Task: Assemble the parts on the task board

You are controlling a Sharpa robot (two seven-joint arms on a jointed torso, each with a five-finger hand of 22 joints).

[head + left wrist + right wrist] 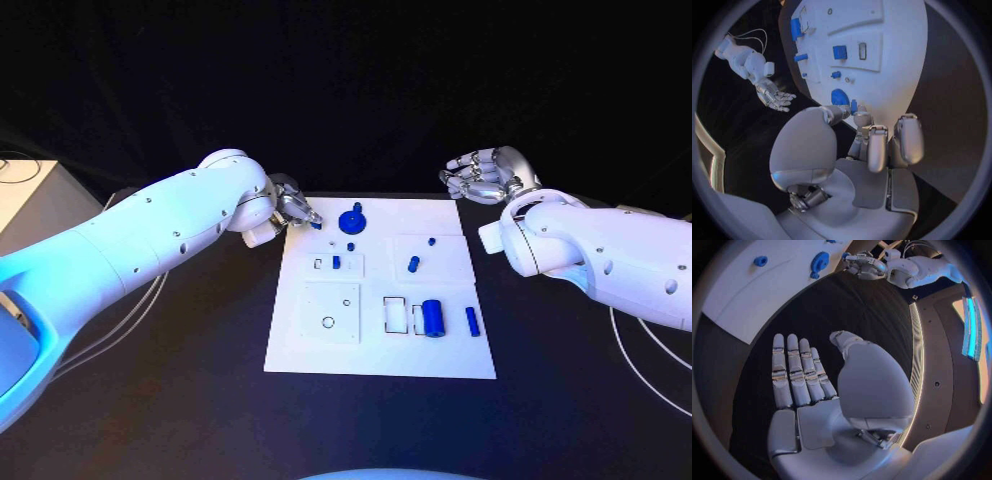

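Black table — left hand [293, 209] pinches blue part [853, 106] (right hand [488, 174] spread).

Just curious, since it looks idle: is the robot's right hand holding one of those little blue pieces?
No. The right hand is flat with its fingers stretched out and nothing in it, hanging over the black table beside the white board.

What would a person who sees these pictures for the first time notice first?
The white rectangular task board in the middle of the black table, dotted with small blue parts. The silver left hand reaches its far left corner, pinching a small blue part beside the round blue disc. The silver right hand hangs open past the far right corner.
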